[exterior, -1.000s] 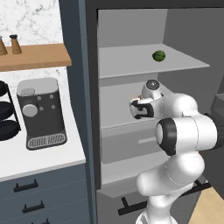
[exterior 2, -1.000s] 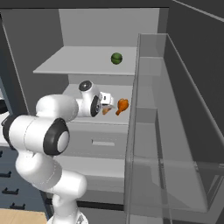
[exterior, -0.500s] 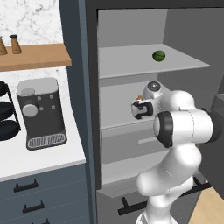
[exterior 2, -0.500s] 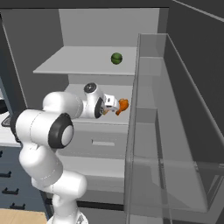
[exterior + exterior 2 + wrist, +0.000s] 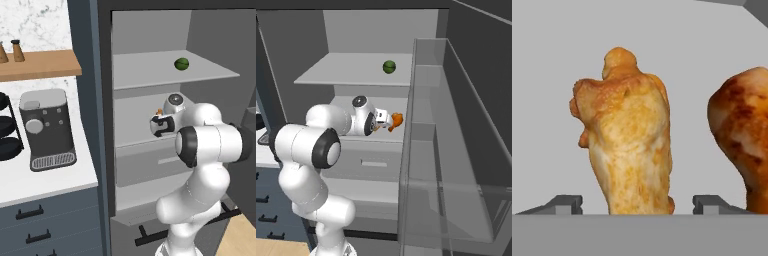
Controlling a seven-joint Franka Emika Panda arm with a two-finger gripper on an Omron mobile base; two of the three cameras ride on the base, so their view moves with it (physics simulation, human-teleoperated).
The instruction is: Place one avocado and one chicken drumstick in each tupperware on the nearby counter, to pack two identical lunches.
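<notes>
A: Left base view: arm reaches into the open fridge [image 5: 150, 150]. Gripper [image 5: 158, 125] sits at the middle shelf; a bit of orange drumstick [image 5: 159, 112] shows just past it. Avocado [image 5: 182, 64] alone on the upper shelf, right side. Counter [image 5: 45, 182] with coffee machine [image 5: 47, 129] off to the left.

B: Jaw state there?

A: Can't tell from that view, hand blocks it.

B: Right base view?

A: Gripper [image 5: 385, 123] right up against the drumstick [image 5: 396, 120] on the middle shelf. Avocado [image 5: 389, 66] above, well apart. Clear fridge door [image 5: 456, 165] stands open on the right.

B: Hand view?

A: Fingertips [image 5: 562, 204] spread, one either side of the drumstick [image 5: 629, 140], not touching it. Second drumstick [image 5: 743, 135] just beside it on the right. Long axis runs up the view: narrower part near the gripper, fat meaty part beyond it, narrow knob at the far end.

B: Handling?

A: Likely light, firm, skin possibly slick. Irregular taper, so it could rotate in a pinch. Best to squeeze across the thick meaty section beyond the tips, not the knob.
</notes>
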